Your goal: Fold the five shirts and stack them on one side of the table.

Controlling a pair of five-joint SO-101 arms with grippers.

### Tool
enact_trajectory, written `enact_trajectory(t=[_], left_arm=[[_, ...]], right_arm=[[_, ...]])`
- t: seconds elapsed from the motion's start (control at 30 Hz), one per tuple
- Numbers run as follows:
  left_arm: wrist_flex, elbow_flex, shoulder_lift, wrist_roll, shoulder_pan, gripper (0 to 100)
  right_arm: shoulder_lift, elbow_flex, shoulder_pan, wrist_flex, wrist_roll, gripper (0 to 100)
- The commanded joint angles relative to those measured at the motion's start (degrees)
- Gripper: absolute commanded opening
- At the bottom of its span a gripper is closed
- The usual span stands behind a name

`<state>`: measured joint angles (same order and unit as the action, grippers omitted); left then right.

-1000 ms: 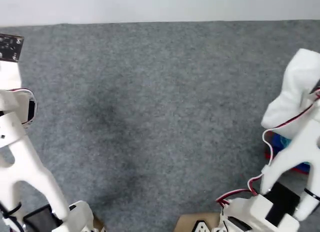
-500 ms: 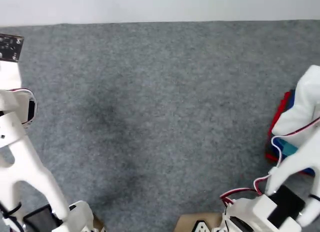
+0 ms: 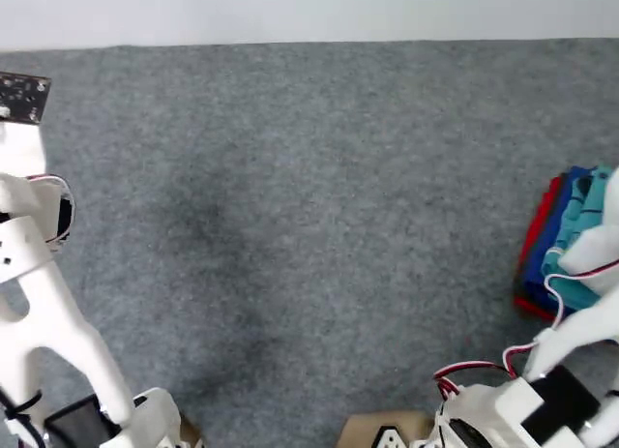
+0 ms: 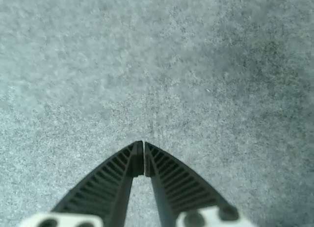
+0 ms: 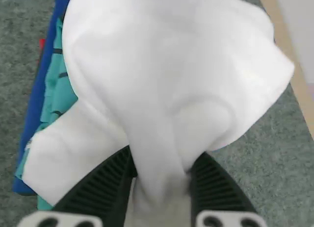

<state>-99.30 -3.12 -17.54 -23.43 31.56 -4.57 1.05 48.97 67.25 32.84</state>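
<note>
White shirt (image 5: 167, 89): between right gripper's opening fingers, draped over stack (image 3: 544, 240), apparently for laying on top.
Stack: red, blue and teal folded shirts, right edge of table (image 3: 309, 177).
Left gripper (image 4: 143, 158): closed, empty.

A grey, felt-like cover spans the bench (image 3: 319, 177). At its right edge lies a stack of folded shirts (image 3: 566, 240). The red shirt (image 3: 537, 245), lowest in the stack, seems to rest directly on the cover.

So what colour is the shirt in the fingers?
White; the shirt shows best in the right wrist view.
</note>
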Motion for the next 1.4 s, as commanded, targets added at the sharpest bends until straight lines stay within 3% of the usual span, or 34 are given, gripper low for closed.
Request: enact_trajectory(t=[0.0,0.27,0.57,0.77,0.87,1.03,1.13,1.37], left_arm=[[-1.1,0.1,-1.8,-0.2,0.4,1],[-1.1,-0.1,-1.8,-0.2,0.4,1],[-1.1,-0.1,-1.8,-0.2,0.4,1],[-0.9,-0.1,-1.8,-0.2,0.1,1],[-0.9,-0.1,-1.8,-0.2,0.1,1],[-1.1,-0.1,-1.8,-0.1,0.1,1],[-1.1,-0.1,-1.8,-0.1,0.3,1],[-1.1,0.0,-5.2,-0.1,0.1,1]], right_arm=[[-2.9,0.5,2.2,-1.1,0.4,20.0],[-3.6,2.1,2.0,-0.5,0.2,21.9],[-4.2,14.2,2.2,8.4,-0.2,21.8],[-6.2,18.5,0.9,11.6,-4.8,21.7],[-2.3,14.5,-0.3,9.0,-5.2,21.6],[9.0,6.1,-2.8,-5.8,-5.5,21.6],[15.3,4.6,-5.9,-12.9,-9.8,21.6],[16.6,8.2,-13.1,-9.4,-12.5,21.6]])
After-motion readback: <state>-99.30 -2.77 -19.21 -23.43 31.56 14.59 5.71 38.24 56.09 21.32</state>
